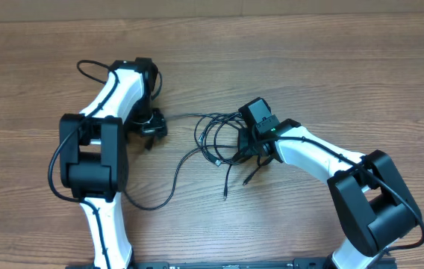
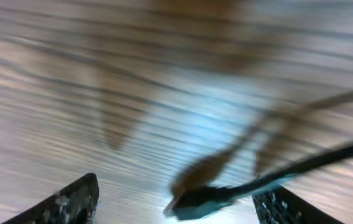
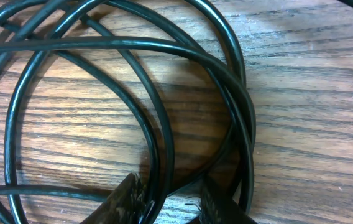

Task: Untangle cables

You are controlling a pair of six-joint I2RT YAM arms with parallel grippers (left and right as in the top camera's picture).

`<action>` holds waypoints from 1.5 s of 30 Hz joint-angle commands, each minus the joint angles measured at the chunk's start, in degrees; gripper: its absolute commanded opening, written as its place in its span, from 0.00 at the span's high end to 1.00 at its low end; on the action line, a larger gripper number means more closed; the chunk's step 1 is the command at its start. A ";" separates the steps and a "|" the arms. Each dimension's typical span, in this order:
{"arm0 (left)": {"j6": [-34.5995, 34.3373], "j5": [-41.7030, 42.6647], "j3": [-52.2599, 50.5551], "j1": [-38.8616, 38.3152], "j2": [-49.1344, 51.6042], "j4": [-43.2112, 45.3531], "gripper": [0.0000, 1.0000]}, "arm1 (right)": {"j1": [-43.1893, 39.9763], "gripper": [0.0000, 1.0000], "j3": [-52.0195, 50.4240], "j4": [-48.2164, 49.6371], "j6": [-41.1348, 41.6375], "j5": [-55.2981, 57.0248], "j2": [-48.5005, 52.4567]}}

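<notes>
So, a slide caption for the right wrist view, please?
Looped black cables on the wooden table, several strands passing between the fingers of the right gripper.

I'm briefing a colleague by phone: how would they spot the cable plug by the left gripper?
On the wooden table, look left of the tangled cables to the left gripper. The plug sits between its open fingers, ending one lone cord, not a loop.

Brown wood-grain table, evenly lit.
</notes>
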 commanded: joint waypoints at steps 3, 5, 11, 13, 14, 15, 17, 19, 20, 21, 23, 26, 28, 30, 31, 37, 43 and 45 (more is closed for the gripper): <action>3.15 11.13 6.21 -2.73 0.61 -1.86 0.20 | -0.46 0.70 -2.47 -0.42 -0.44 0.63 1.70; 3.13 11.10 6.97 -4.22 0.61 -2.32 0.16 | -0.46 0.70 -2.47 -0.42 -0.44 0.63 1.70; 0.28 10.88 6.88 -7.56 0.61 -1.86 0.14 | -0.46 0.69 -2.47 -0.44 -0.44 0.63 1.70; -1.03 10.08 6.78 -8.50 0.61 -1.27 0.13 | -0.46 0.69 -2.47 -0.44 -0.44 0.63 1.70; -2.10 9.33 6.56 -9.03 0.61 -0.83 0.13 | -0.46 0.69 -2.47 -0.44 -0.44 0.63 1.70; -2.60 9.09 6.38 -9.42 0.61 -0.55 0.13 | -0.46 0.69 -2.47 -0.44 -0.44 0.63 1.70; -3.74 8.33 5.84 -10.29 0.63 0.07 0.12 | -0.46 0.69 -2.47 -0.44 -0.44 0.63 1.70; -4.17 7.85 5.16 -10.95 0.63 0.68 0.11 | -0.46 0.69 -2.47 -0.46 -0.44 0.63 1.70; -4.20 7.85 4.85 -11.17 0.63 1.03 0.11 | -0.46 0.69 -2.47 -0.46 -0.44 0.63 1.70; -4.22 7.85 4.42 -11.41 0.63 1.46 0.11 | -0.46 0.69 -2.47 -0.46 -0.44 0.63 1.70; -4.68 7.85 3.61 -11.61 0.63 2.16 0.11 | -0.46 0.69 -2.47 -0.46 -0.44 0.63 1.70; -5.25 7.87 2.25 -11.74 0.63 3.02 0.11 | -0.46 0.69 -2.47 -0.46 -0.44 0.63 1.70; -5.25 7.91 1.46 -11.74 0.63 3.37 0.11 | -0.46 0.69 -2.47 -0.46 -0.44 0.63 1.70; -5.20 8.09 0.87 -11.82 0.63 3.85 0.11 | -0.46 0.69 -2.47 -0.44 -0.44 0.63 1.70; -5.20 8.09 0.15 -11.96 0.63 4.59 0.11 | -0.46 0.69 -2.47 -0.44 -0.42 0.63 1.70; -5.20 8.11 -3.04 -12.26 0.63 8.00 0.09 | -0.46 0.68 -2.47 -0.44 -0.44 0.63 1.70; -4.50 4.17 -4.74 -12.26 0.63 8.20 0.10 | -0.46 0.68 -2.47 -0.44 -0.44 0.63 1.70; -4.57 0.02 -5.14 -12.26 0.63 8.04 0.11 | -0.46 0.68 -2.47 -0.44 -0.44 0.63 1.70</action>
